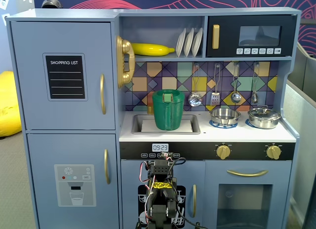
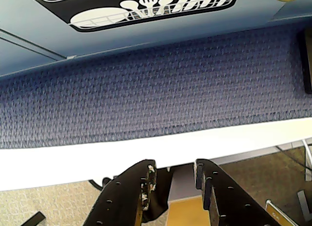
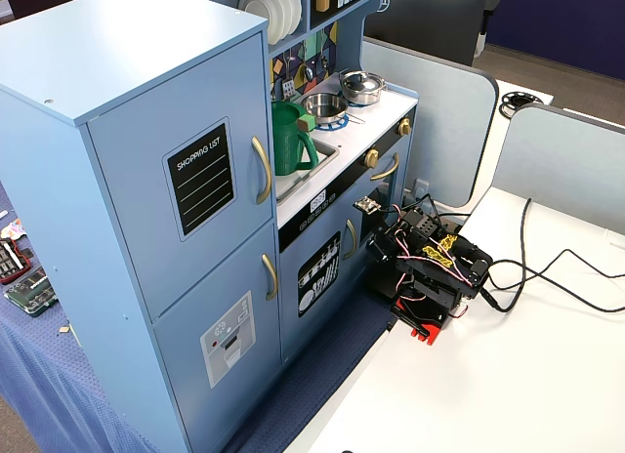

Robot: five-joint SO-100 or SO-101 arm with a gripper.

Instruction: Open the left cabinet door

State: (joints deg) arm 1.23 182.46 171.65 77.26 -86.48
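The left cabinet door (image 1: pixel 64 76) is blue-grey with a black "SHOPPING LIST" chalkboard (image 1: pixel 65 77) and a vertical gold bar handle (image 1: pixel 102 94). It stands shut; it also shows shut in the other fixed view (image 3: pixel 186 219), handle (image 3: pixel 262 169). My arm (image 1: pixel 160 197) sits folded low in front of the kitchen's middle, on the white table (image 3: pixel 469 394), far below and to the right of the door. In the wrist view my gripper (image 2: pixel 174 166) is a little open and empty, over the table's edge.
Below the door is a second blue-grey door with a grey dispenser panel (image 1: pixel 74 184). A green pitcher (image 1: pixel 168 109) stands in the sink. The dishwasher door (image 2: pixel 136 9) and a blue mat (image 2: pixel 146 89) lie ahead of the jaws. Cables (image 3: pixel 557 277) trail over the table.
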